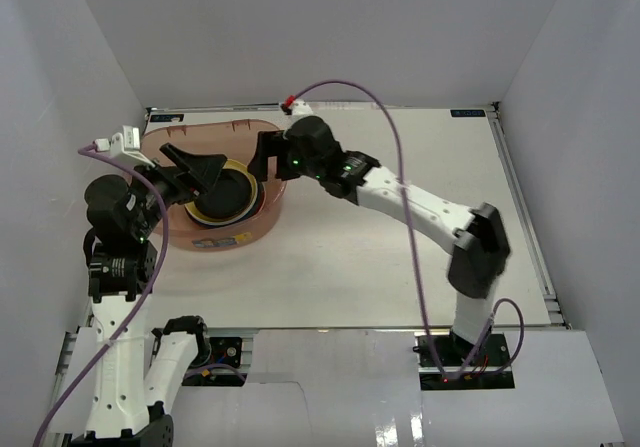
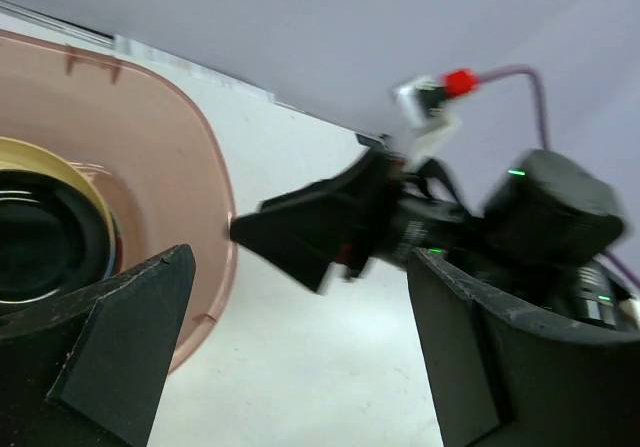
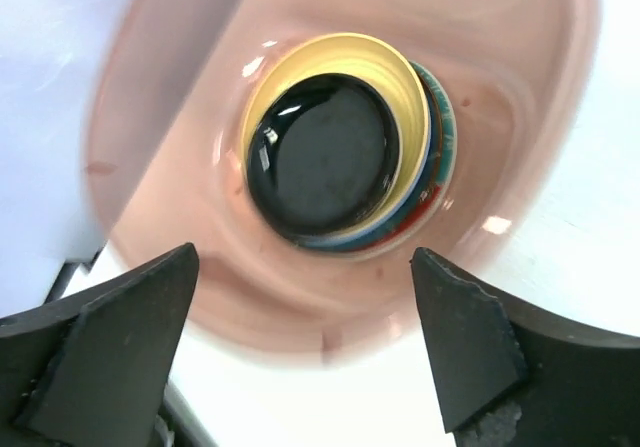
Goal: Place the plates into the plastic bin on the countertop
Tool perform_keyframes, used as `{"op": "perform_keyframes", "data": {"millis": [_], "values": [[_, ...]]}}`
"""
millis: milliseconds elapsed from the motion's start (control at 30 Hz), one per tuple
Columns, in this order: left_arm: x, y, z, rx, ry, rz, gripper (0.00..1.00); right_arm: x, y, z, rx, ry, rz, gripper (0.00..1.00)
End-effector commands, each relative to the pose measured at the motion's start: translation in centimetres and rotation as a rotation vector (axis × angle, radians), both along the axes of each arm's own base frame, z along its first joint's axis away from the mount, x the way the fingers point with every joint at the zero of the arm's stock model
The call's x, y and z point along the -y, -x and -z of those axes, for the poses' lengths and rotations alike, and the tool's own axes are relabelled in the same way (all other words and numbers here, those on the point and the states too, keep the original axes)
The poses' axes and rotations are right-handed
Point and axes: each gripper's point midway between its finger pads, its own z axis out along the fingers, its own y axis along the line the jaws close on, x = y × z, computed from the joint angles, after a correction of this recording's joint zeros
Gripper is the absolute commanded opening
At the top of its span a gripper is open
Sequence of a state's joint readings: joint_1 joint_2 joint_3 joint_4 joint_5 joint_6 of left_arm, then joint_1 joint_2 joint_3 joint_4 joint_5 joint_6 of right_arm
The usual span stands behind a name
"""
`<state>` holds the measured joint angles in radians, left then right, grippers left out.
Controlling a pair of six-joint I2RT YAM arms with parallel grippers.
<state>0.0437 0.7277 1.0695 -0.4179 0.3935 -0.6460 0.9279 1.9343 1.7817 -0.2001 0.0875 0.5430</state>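
Observation:
The translucent reddish-brown plastic bin (image 1: 178, 229) stands at the back left of the white countertop (image 1: 400, 257). Inside it lies a stack of plates (image 1: 225, 200) with a black plate on top and a yellow one under it. In the right wrist view the black plate (image 3: 325, 157) sits in the yellow plate (image 3: 405, 82), with blue, teal and red rims below. My left gripper (image 1: 213, 177) is open and empty over the bin's left half. My right gripper (image 1: 258, 157) is open and empty at the bin's right rim. No plate shows on the countertop outside the bin.
White walls enclose the countertop on three sides. In the left wrist view the bin's rim (image 2: 215, 217) is at the left and the right arm's black gripper (image 2: 330, 229) hangs close ahead. A purple cable (image 1: 400, 147) arcs over the right arm.

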Motion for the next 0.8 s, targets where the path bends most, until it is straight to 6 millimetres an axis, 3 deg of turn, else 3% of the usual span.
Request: {"op": "perform_keyframes", "data": {"millis": [0, 33, 100, 133, 167, 200, 233, 267, 300, 333, 367, 400, 433, 500, 633, 767], "values": [[2.4, 2.7, -1.7, 0.047, 0.051, 0.141, 0.98, 5.7, 3.1, -11.1, 0.23, -0.159, 0.01, 0.94], [2.5, 3.0, -1.7, 0.047, 0.058, 0.151, 0.98, 7.1, 4.0, -10.9, 0.238, -0.152, 0.013, 0.9], [3.1, 3.8, -1.6, 0.048, 0.088, 0.184, 0.98, 13.2, 8.1, -9.1, 0.265, -0.135, 0.024, 0.9], [3.3, 4.1, -1.5, 0.048, 0.097, 0.198, 0.98, 14.9, 9.1, -12.2, 0.314, -0.195, 0.04, 0.9], [3.7, 4.7, -1.5, 0.055, 0.104, 0.222, 0.98, 16.5, 9.9, -7.9, 0.271, -0.126, 0.053, 0.9], [4.3, 5.3, -1.2, 0.047, 0.115, 0.271, 0.98, 18.4, 10.7, -7.4, 0.276, -0.121, 0.081, 0.9], [4.6, 5.3, -0.1, 0.03, 0.118, 0.291, 0.98, 21.1, 12.5, -9.0, 0.31, -0.177, 0.1, 0.9], [4.9, 5.7, 0.4, 0.026, 0.114, 0.317, 0.98, 22.6, 13.2, -8.1, 0.306, -0.17, 0.121, 0.9], [5.2, 6.4, 1.0, 0.03, 0.103, 0.343, 0.98, 24.3, 13.7, -4.9, 0.266, -0.112, 0.153, 0.9], [5.6, 6.6, 1.7, 0.016, 0.103, 0.364, 0.98, 26.4, 15.1, -6.0, 0.289, -0.172, 0.172, 0.9], [5.7, 6.4, 3.4, -0.021, 0.109, 0.37, 0.98, 27.6, 15.6, -5.3, 0.28, -0.17, 0.197, 0.9], [6.6, 6.9, 4.3, -0.038, 0.102, 0.423, 0.98, 28.9, 15.9, -3.1, 0.255, -0.125, 0.223, 0.9], [6.8, 6.9, 5.0, -0.045, 0.09, 0.445, 0.98, 30.2, 16.7, -3.7, 0.279, -0.167, 0.237, 0.9], [7.7, 7.3, 6.7, -0.053, 0.039, 0.515, 0.98, 31.2, 17.0, -2.0, 0.269, -0.162, 0.256, 0.9], [9.5, 8.1, 7.7, -0.051, -0.035, 0.64, 0.98, 31.9, 17.4, -1.4, 0.277, -0.186, 0.272, 0.9], [9.9, 8.4, 6.8, -0.022, -0.081, 0.667, 0.98, 31.9, 16.9, -1.9, 0.286, -0.155, 0.279, 0.9]]}}
